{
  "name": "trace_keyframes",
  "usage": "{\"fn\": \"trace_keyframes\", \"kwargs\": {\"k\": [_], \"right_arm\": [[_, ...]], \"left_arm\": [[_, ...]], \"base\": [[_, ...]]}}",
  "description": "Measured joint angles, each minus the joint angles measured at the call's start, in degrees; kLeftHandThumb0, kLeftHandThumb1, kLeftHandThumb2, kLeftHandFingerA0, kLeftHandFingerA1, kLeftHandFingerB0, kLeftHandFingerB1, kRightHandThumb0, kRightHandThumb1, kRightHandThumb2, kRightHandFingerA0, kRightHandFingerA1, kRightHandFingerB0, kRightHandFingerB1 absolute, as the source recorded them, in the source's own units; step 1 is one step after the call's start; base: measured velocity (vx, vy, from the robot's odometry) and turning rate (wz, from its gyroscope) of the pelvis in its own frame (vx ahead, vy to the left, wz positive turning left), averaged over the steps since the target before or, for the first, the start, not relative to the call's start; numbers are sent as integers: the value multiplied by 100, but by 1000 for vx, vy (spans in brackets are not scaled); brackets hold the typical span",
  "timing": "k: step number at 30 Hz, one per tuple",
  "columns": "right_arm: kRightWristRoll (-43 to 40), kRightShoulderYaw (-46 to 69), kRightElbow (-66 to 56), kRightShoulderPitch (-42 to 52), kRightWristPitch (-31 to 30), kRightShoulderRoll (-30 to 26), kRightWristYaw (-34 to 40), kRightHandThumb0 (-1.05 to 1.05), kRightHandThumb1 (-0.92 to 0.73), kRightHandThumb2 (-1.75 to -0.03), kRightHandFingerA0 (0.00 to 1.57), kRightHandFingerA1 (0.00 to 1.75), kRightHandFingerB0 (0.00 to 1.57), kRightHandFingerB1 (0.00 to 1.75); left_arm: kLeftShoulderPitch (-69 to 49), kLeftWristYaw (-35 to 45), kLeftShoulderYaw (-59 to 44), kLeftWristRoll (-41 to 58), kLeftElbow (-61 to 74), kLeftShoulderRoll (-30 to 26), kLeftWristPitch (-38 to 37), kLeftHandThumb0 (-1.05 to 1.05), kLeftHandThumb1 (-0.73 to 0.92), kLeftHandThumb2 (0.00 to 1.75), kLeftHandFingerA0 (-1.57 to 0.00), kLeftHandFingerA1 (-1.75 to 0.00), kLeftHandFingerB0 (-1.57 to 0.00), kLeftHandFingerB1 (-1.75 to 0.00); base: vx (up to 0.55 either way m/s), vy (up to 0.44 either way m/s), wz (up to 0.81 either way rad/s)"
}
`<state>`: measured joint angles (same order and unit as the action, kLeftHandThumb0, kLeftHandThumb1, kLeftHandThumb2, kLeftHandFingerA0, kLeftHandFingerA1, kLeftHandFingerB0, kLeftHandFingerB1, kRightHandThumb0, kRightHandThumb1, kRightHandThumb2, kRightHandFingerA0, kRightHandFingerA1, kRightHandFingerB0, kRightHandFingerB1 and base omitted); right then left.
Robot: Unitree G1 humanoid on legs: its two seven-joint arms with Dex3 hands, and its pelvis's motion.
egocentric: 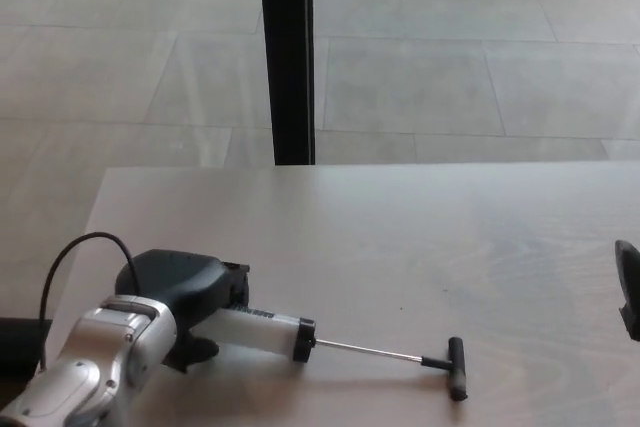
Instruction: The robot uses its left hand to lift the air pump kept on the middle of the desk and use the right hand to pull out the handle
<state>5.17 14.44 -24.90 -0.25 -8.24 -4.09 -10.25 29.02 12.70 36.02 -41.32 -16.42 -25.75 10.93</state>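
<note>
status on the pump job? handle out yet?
Done: the handle is out, with a long bare rod between it and the black collar. In hand: the left hand is opening around the air pump barrel, low over the desk. Right hand is off the handle at the frame's right edge. Nothing obvious left.

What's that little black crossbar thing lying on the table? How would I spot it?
Start at the pale wooden desk and find the robot's left hand at its near left, opening around a white air pump. Follow the thin metal rod rightward out of the pump; it ends in the handle, a short black T-shaped bar, the only thing lying there.
</note>
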Motion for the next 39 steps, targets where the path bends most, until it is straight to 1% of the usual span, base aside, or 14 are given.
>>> {"fn": "trace_keyframes", "kwargs": {"k": [3, 5, 6, 16, 20, 21, 28, 29, 30, 31, 32, 34, 35, 39], "right_arm": [[-21, 4, -1, 0, -51, -27, -5, -103, -69, -106, 0, 16, 0, 1], [-52, 18, -1, -2, -100, -77, -16, -103, -68, -106, 0, 16, 0, 1], [-64, 33, 2, -3, -110, -105, -21, -105, -69, -107, 0, 16, 0, 1], [-130, 201, 62, -11, -178, -427, -75, -100, -65, -103, 0, 18, 0, 0], [-151, 357, 134, 40, -178, -587, -119, -101, -67, -103, 0, 21, 0, 0], [-156, 411, 159, 58, -178, -628, -131, -98, -64, -100, 0, 21, 5, 3], [-237, 1044, 571, 322, -170, -1149, -193, -91, -62, -98, 0, 19, 1, 6], [-248, 1169, 670, 391, -167, -1252, -201, -84, -71, -62, 0, 0, 0, 21], [-256, 1276, 758, 453, -164, -1338, -209, -91, -60, -98, 0, 18, 4, 7], [-260, 1301, 785, 468, -162, -1363, -211, -83, -70, -65, 0, 0, 0, 22], [-273, 1421, 919, 542, -158, -1481, -220, -87, -61, -95, 0, 19, 3, 9], [-309, 1682, 1248, 720, -133, -1741, -229, -77, -70, -63, 0, 0, 0, 27], [-315, 1719, 1301, 746, -127, -1778, -230, -89, -59, -94, 0, 14, 5, 14], [-363, 2139, 2010, 1085, -69, -2223, -230, -100, -65, -96, 0, 5, 8, 11]], "left_arm": [[-40, 219, -89, 154, 234, -32, -68, -87, 51, 58, 0, 0, 0, 0], [-77, 426, -198, 320, 459, -49, -134, -98, 60, 96, 0, -8, 0, 0], [-89, 486, -285, 399, 560, -54, -173, -97, 56, 58, 0, 0, 0, 0], [-203, 944, -1443, 1218, 1578, -80, -276, -92, 57, 58, 0, 0, 0, 0], [-351, 1084, -2003, 1582, 1795, -89, -276, -88, 74, 63, 0, 0, 0, 0], [-397, 1113, -2136, 1659, 1824, -90, -276, -104, 66, 104, 0, -7, 0, -1], [-1112, 1278, -3376, 2187, 1901, -140, -275, -92, 65, 102, 0, -10, -12, -24], [-1251, 1300, -3591, 2262, 1890, -153, -274, -90, 67, 101, 0, -10, -12, -18], [-1379, 1324, -3780, 2324, 1870, -168, -274, -78, 63, 104, 0, -22, -2, -25], [-1413, 1329, -3825, 2341, 1862, -171, -274, -79, 62, 103, 0, -22, -1, -22], [-1584, 1346, -4041, 2407, 1815, -193, -274, -84, 64, 102, -1, -21, -4, -26], [-1989, 1379, -4510, 2540, 1686, -214, -274, -88, 67, 103, 0, -22, -9, -22], [-2054, 1383, -4579, 2562, 1660, -217, -274, -81, 65, 101, 0, -29, -7, -30], [-2818, 1401, -5379, 2784, 1247, -240, -278, -76, 61, 102, 0, -34, -3, -26]], "base": [[0, 0, 0], [0, 0, 0], [0, 0, 0], [0, 0, 0], [0, 0, 0], [0, 0, 0], [0, 0, 0], [0, 0, 0], [0, 0, 0], [0, 0, 0], [0, 0, 0], [0, 0, 0], [0, 0, 0], [0, 0, 0]]}}
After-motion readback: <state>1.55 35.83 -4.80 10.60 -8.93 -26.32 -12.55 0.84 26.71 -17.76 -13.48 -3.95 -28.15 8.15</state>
